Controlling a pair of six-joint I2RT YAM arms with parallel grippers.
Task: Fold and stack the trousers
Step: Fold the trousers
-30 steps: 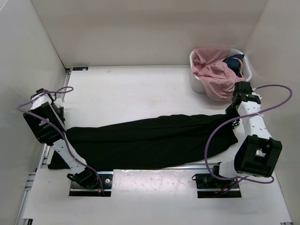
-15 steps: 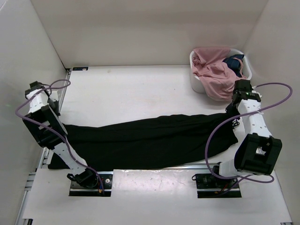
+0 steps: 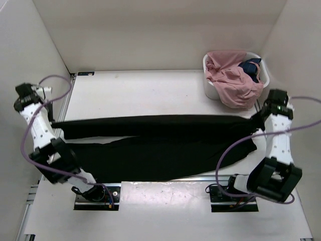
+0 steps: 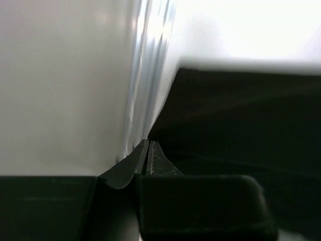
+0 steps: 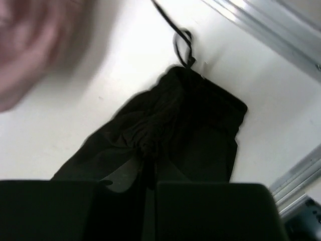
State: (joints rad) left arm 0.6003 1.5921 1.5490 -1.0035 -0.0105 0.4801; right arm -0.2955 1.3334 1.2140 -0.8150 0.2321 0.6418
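Trousers (image 3: 160, 150) stretched taut between left arm (image 3: 39, 129) and right arm (image 3: 277, 135), jaws gripping them.

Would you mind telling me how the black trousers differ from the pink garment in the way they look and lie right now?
The trousers are black; the pink garment is pale pink. The trousers lie spread long across the table, one edge pulled taut between both arms' jaws; the pink garment is bunched in the white basket, spilling over its rim, held by neither arm. Both are soft cloth.
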